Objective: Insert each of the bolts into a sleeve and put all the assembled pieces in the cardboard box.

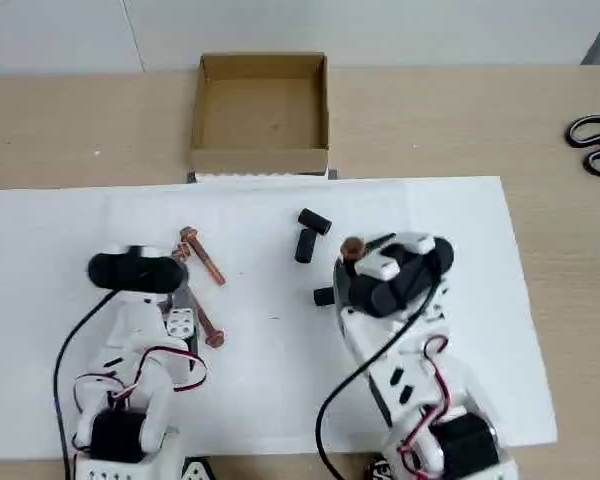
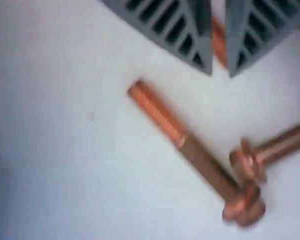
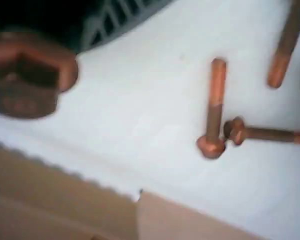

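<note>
The cardboard box [image 1: 260, 150] stands open at the back edge of the white sheet [image 1: 460, 330]. Two black sleeves [image 1: 315, 221] [image 1: 305, 246] lie just ahead of it, and a third sleeve [image 1: 323, 296] lies beside the right arm. My right gripper [image 1: 368, 256] is shut on a copper bolt whose head [image 1: 352, 247] [image 3: 25, 75] points toward the box; I cannot tell whether the dark shape around its shank is a sleeve. My left gripper [image 2: 219, 70] [image 1: 187, 298] is down at the sheet, its grey fingers [image 2: 190, 30] against a bolt [image 2: 217, 42] on both sides. Two more bolts [image 2: 190, 150] [image 2: 275, 150] lie crossed at their heads.
Scissors [image 1: 595, 140] lie at the far right on the wooden table [image 1: 80, 120]. The box wall [image 3: 190, 220] rises close to the right wrist camera. The sheet between the two arms holds bolts and black sleeves.
</note>
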Action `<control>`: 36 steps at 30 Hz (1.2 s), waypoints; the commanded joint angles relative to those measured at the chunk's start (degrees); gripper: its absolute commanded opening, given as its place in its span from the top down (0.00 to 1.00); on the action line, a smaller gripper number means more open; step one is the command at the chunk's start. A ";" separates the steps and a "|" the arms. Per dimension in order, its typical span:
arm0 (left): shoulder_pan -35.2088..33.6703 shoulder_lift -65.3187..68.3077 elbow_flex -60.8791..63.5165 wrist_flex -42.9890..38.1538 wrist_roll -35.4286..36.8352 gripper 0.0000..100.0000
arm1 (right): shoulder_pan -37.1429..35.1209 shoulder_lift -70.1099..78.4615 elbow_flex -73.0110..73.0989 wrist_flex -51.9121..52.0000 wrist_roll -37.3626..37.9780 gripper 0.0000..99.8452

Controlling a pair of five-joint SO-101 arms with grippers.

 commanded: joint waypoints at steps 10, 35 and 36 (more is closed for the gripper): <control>-0.53 -0.53 4.26 -5.10 -3.16 0.99 | 2.24 57.19 -38.77 -19.21 1.23 1.00; -0.53 -0.53 4.62 -5.36 -2.99 0.99 | 3.82 125.32 -101.89 -19.12 9.05 1.00; -0.53 -0.53 4.62 -5.36 -2.99 0.99 | 4.09 125.93 -101.89 -19.12 9.23 1.00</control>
